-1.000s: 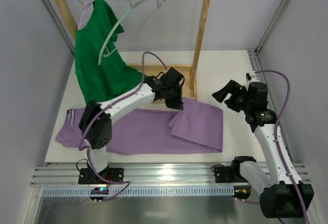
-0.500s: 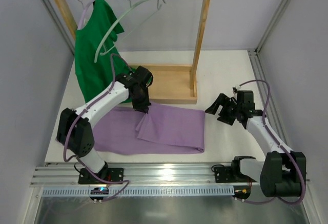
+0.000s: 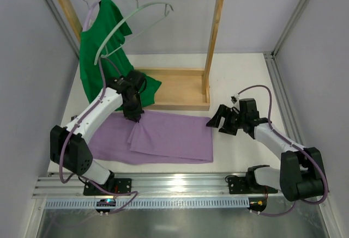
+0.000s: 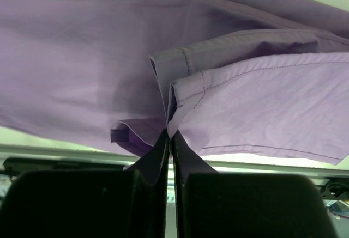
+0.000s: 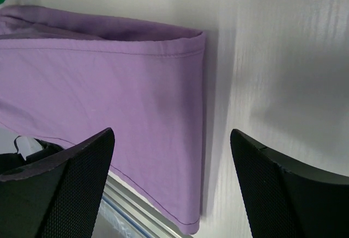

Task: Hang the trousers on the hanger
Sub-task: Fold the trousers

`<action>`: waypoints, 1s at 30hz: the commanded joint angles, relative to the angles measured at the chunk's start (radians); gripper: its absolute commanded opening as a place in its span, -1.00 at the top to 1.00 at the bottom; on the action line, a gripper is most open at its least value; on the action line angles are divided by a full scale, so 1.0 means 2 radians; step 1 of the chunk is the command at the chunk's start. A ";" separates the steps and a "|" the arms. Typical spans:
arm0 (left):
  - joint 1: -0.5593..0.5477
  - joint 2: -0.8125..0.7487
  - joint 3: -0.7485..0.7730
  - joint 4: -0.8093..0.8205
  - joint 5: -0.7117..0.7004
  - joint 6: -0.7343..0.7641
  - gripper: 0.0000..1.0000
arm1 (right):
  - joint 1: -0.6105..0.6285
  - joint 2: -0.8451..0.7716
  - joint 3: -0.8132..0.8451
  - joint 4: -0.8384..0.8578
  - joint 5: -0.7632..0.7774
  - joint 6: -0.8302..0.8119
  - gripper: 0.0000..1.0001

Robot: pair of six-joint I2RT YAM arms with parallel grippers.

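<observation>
Left claw (image 4: pixel 170 135) pinches a stitched hem of smooth lilac trousers (image 4: pixel 82 63).

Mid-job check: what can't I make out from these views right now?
- Waistband of the trousers: top view, covered by the left arm.
- Layers pinched by the left end effector: left wrist view, its own fingers hide the fold.
- The hanger: outside both wrist views; hook too small to judge in top view.

No legible text or markings anywhere
</observation>
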 commanded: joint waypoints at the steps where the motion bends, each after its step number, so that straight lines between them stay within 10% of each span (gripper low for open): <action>1: 0.015 -0.027 -0.005 -0.033 -0.024 0.010 1.00 | 0.014 0.013 -0.012 0.045 -0.008 -0.001 -0.78; 8: 0.051 -0.013 -0.047 -0.017 -0.030 0.017 0.99 | 0.046 0.064 -0.015 0.093 -0.007 0.009 -0.71; 19: 0.049 -0.031 -0.140 0.119 0.070 0.004 0.99 | 0.053 0.052 -0.021 0.108 0.017 0.030 0.92; 30: 0.001 -0.009 -0.147 0.190 0.084 -0.036 0.99 | -0.007 -0.025 -0.012 -0.062 0.134 -0.006 0.92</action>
